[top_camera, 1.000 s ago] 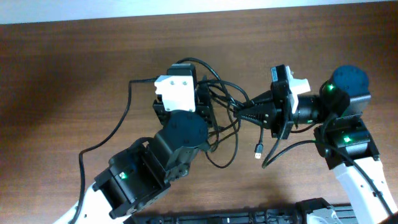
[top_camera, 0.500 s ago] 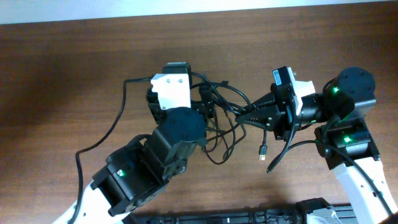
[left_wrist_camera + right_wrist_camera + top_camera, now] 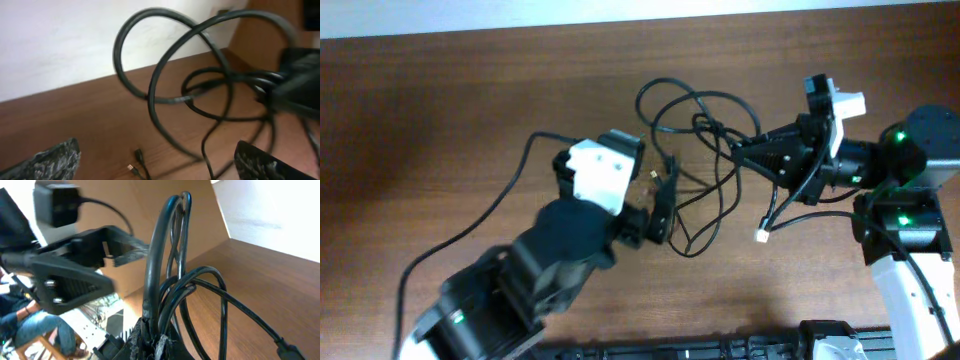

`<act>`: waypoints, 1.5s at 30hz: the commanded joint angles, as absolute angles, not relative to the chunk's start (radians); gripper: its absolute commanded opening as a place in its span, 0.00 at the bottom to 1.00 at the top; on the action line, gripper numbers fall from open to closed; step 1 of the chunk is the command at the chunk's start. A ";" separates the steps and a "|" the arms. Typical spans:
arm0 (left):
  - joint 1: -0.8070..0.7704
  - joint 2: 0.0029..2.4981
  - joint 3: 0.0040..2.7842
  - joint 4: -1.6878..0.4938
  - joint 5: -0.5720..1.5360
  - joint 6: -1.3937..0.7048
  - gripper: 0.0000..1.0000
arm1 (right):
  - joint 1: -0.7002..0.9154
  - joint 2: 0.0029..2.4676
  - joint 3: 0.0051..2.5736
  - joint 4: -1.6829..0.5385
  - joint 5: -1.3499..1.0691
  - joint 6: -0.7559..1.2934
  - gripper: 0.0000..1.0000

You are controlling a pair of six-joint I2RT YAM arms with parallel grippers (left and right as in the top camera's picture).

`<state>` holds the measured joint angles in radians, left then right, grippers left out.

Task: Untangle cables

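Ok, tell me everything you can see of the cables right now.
The cables are thin, black, rubbery-looking cords tangled in overlapping loops. The right gripper clamps several strands in its jaws, holding loops raised above the wooden table. One white-tipped end dangles below it; a small plug lies on the table near the open left gripper, which holds nothing.

I read this as a lab: a brown wood-grain tabletop (image 3: 430,110) against a plain white wall (image 3: 50,45). Someone in blue jeans (image 3: 20,323) sits nearby in my right wrist view.
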<state>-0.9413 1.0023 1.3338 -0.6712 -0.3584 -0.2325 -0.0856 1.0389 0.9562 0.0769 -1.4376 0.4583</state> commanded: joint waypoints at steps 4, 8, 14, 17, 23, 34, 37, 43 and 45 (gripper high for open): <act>-0.902 0.926 1.349 -0.686 -0.316 -0.254 0.99 | -0.102 1.054 0.965 0.097 -1.433 0.540 0.04; -0.805 0.905 1.349 -0.685 -0.198 -0.406 0.99 | -0.102 1.054 0.965 0.215 -1.431 0.640 0.04; -0.667 0.946 1.349 -0.680 0.067 -0.504 0.99 | -0.102 1.054 0.965 0.399 -1.409 0.807 0.04; -0.611 1.000 1.349 -0.630 0.247 -0.507 0.99 | -0.102 1.054 0.965 0.438 -1.409 0.850 0.04; -0.565 1.147 1.349 -0.496 0.482 -0.470 0.99 | -0.102 1.054 0.965 0.463 -1.409 0.923 0.04; -0.550 1.357 1.349 -0.266 0.764 -0.505 0.98 | -0.102 1.054 0.965 0.625 -1.382 1.060 0.04; -0.551 1.385 1.349 -0.217 0.764 -0.552 0.91 | -0.102 1.054 0.965 0.626 -1.382 1.060 0.04; -0.551 1.388 1.349 -0.183 0.764 -0.572 0.38 | -0.102 1.054 0.965 0.661 -1.383 1.060 0.04; -0.551 1.388 1.349 -0.183 0.763 -0.572 0.19 | -0.102 1.054 0.965 0.663 -1.383 1.060 0.04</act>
<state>-0.5552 1.3811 1.3354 -0.1886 0.7643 -0.5594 -0.0978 1.0595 0.9554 0.6460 -1.3914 1.0519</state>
